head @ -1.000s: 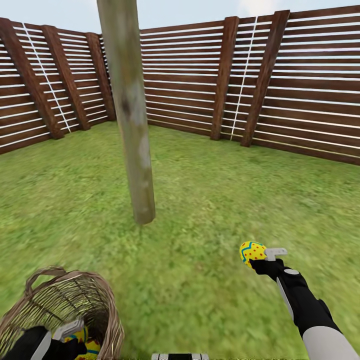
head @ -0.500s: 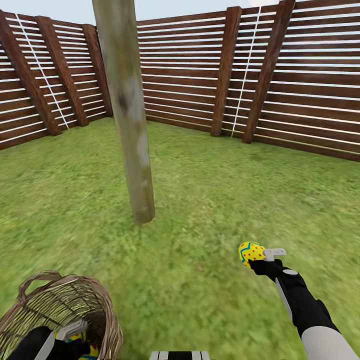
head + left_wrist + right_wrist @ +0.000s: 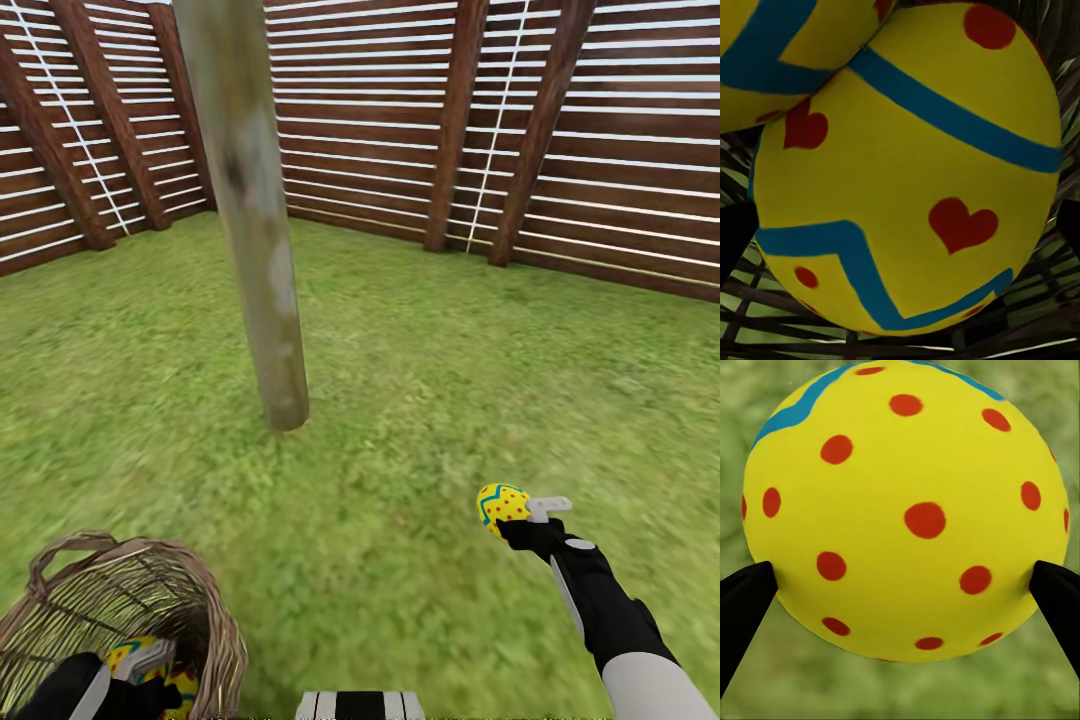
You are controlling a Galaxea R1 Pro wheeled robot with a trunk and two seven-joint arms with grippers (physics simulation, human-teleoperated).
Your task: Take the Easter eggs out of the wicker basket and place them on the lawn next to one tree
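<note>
The pale grey-green trunk of the tree (image 3: 262,250) stands in the lawn (image 3: 400,380) ahead, left of centre. My right gripper (image 3: 512,508) is shut on a red-dotted yellow Easter egg (image 3: 502,502) (image 3: 907,510), held above the grass right of the trunk; black fingers (image 3: 742,600) press its sides. The wicker basket (image 3: 60,610) sits at the near left. My left gripper (image 3: 150,668) reaches into it, its fingers (image 3: 733,232) against both sides of a heart-marked egg (image 3: 907,172). A third egg (image 3: 780,52) touches that one.
The dark brown slatted fence (image 3: 400,130) with thick posts closes the garden behind the tree and on both sides. Open grass lies between the trunk's base (image 3: 285,410) and my right gripper, and runs on to the right.
The whole view has shifted: fence and trunk base sit higher in the picture, so the camera moved. Both arms keep their pose; the eggs in the basket show a little more.
</note>
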